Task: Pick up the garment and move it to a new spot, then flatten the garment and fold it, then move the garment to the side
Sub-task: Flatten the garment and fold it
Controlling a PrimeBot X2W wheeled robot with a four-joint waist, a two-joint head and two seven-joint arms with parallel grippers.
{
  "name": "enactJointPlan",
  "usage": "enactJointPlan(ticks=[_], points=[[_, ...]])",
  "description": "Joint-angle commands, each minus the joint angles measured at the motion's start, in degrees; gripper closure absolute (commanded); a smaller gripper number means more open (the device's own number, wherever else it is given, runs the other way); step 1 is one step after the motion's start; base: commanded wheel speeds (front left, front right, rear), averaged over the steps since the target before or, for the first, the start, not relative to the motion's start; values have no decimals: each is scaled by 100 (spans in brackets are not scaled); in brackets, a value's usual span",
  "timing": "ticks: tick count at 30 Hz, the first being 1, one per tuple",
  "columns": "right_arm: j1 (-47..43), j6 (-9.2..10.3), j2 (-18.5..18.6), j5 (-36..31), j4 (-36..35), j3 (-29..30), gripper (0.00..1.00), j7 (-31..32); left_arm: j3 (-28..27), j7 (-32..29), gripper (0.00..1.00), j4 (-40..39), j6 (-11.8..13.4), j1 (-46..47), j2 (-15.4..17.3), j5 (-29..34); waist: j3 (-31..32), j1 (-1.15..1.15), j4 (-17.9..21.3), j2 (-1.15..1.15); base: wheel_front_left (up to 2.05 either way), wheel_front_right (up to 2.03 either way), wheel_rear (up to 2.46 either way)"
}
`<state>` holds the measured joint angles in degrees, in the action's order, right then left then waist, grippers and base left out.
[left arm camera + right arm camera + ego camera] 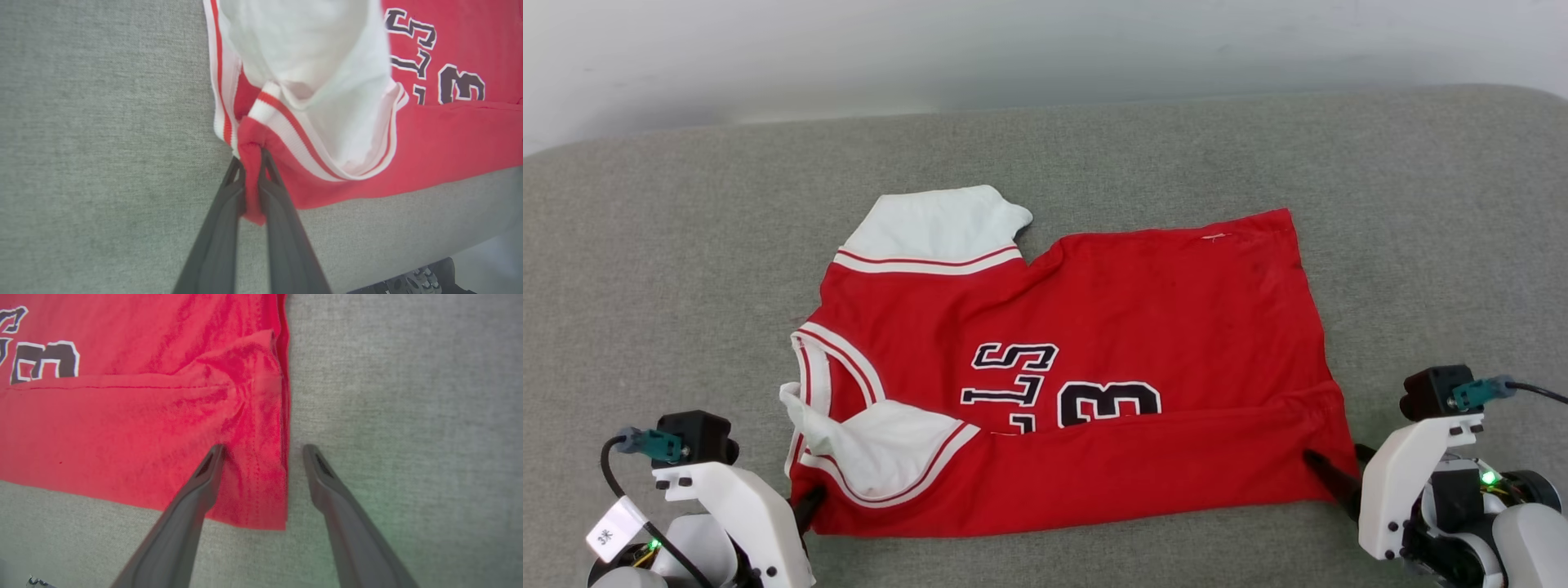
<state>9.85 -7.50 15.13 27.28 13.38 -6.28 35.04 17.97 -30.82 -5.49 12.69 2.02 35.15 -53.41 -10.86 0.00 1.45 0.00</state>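
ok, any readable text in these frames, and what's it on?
"LS": black white-outlined letters on the garment, more hidden under its fold.
"3": number on the garment, partly under the fold.
Too small to read: white tag at the left arm.

The jersey shirt (1143, 310) is bright red, its letters and the "3" (1109, 404) black with white outlines. The sleeve (310, 73) just beyond the left gripper (252, 161) jaws is white, edged in white ribbed trim (286, 126) carrying one red stripe. The neckline (837, 359) wears the same white-red-white banding. The corner pinched between those jaws is plain red. Between the spread right gripper (264, 449) jaws lies red hem with matching red stitching. Both grippers' fingers are matt dark grey. Around the jaws, the padded surface (408, 396) is a heathered grey-green weave. The wrist housings (1392, 482) are white, with teal connectors (1474, 394).
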Motion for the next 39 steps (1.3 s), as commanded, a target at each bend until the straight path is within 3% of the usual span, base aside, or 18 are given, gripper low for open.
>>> enactJointPlan(ticks=[1, 3, 4, 5, 6, 15, 24, 33, 34, 35, 36, 37, 39], points=[[53, 2, 8, 57, 166, -104, 0, 112, 20, 17, 100, -50, 30, 38, -16, 41, -51, 0, -50, 0, 0, 0, 0], [89, 1, -24, 133, 310, -241, 0, 232, 41, 29, 100, -78, 35, 42, -34, 64, -71, 0, -81, 0, 0, 0, 0], [82, 0, -29, 168, 385, -306, 29, 299, 47, 35, 100, -86, 38, 31, -40, 71, -74, 0, -91, 0, 0, 0, 0], [74, 0, -28, 209, 435, -363, 79, 360, 54, 38, 100, -90, 40, 14, -45, 68, -74, 0, -99, 0, 0, 0, 0], [70, -5, -25, 256, 478, -393, 100, 394, 60, 50, 100, -87, 41, -7, -51, 67, -66, 0, -105, 0, 0, 0, 0], [97, 2, 200, 378, 390, -369, 100, 338, 65, 132, 100, -83, 48, -212, -52, 51, 190, 0, -101, 0, 0, 0, 0], [-331, 2, 348, 329, -110, -156, 100, 441, 13, 262, 100, -240, 216, -728, 2, 32, 753, 0, -92, 0, 0, 0, 0], [-1063, 2, 123, 272, -384, 261, 100, 645, 63, 337, 100, -104, 214, -1138, -142, -118, 972, 0, -105, 0, 0, 0, 0], [-1131, 2, 94, 254, -405, 279, 93, 618, 78, 365, 100, -51, 198, -1133, -205, -155, 975, 0, -110, 0, 0, 0, 0], [-1185, 2, 83, 215, -418, 293, 36, 574, 67, 411, 100, 26, 205, -1111, -271, -174, 976, 0, -115, 0, 0, 0, 0], [-1223, 2, 65, 175, -450, 295, 0, 478, 82, 422, 74, 104, 199, -1089, -312, -189, 975, 0, -116, 0, 0, 0, 0], [-1260, 2, 25, 150, -470, 305, 0, 362, 100, 431, 0, 163, 153, -1063, -363, -235, 977, 0, -116, 0, 0, 0, 0], [-1312, 2, 6, 34, -537, 316, 0, 51, 98, 495, 0, 292, 104, -1006, -429, -253, 984, 0, -110, 0, 0, 0, 0]])
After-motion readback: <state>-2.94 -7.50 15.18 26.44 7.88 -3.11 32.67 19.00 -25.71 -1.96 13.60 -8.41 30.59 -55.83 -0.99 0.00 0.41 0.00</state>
